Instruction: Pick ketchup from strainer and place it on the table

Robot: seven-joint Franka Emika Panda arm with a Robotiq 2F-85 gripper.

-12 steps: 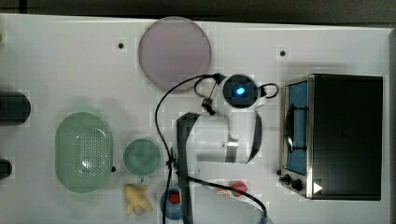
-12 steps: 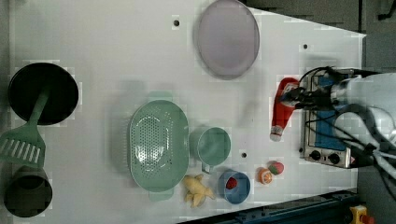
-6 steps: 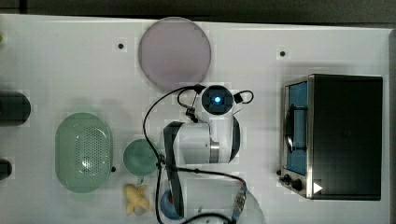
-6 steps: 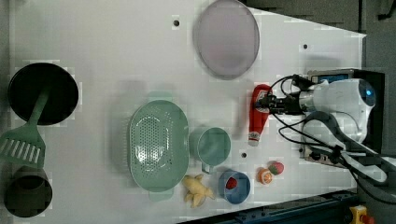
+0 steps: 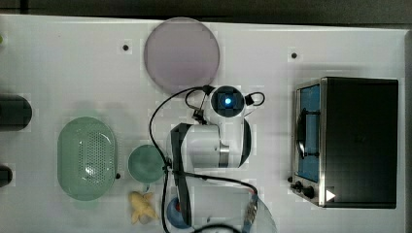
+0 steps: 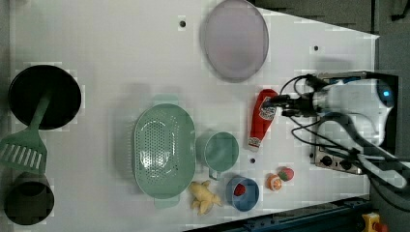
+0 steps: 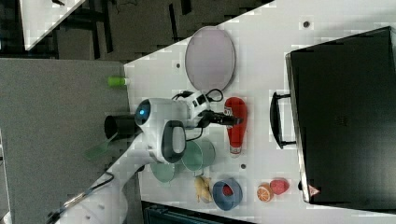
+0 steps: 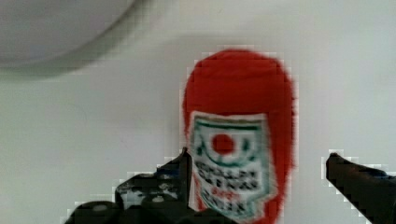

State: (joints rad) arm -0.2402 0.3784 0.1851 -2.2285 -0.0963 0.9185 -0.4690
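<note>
The ketchup (image 6: pixel 261 118) lies flat on the white table (image 6: pixel 121 48), cap toward the left view's bottom, between the lilac plate and the small fruits. It is also seen as the ketchup (image 7: pixel 236 123) in the right view and the ketchup (image 8: pixel 238 93) in the wrist view. My gripper (image 6: pixel 280 105) hovers over its red base end, open, fingers (image 8: pixel 180 168) standing either side with a gap on one side. In the top view my arm (image 5: pixel 214 145) covers the bottle. The pale green strainer (image 6: pixel 163 150) sits empty, well off toward the left view's left.
A lilac plate (image 6: pixel 235 38) lies just beyond the bottle. A green cup (image 6: pixel 218 151), blue bowl (image 6: pixel 242 193), yellow toy (image 6: pixel 203 197) and two small fruits (image 6: pixel 280 178) lie near the front edge. A black oven (image 5: pixel 352 141) stands close to the arm. Dark pots and a green spatula (image 6: pixel 29 140) line the far side.
The gripper carried the ketchup from beside the oven toward the left view's left. Its jaws have since spread, and the bottle now rests on the table.
</note>
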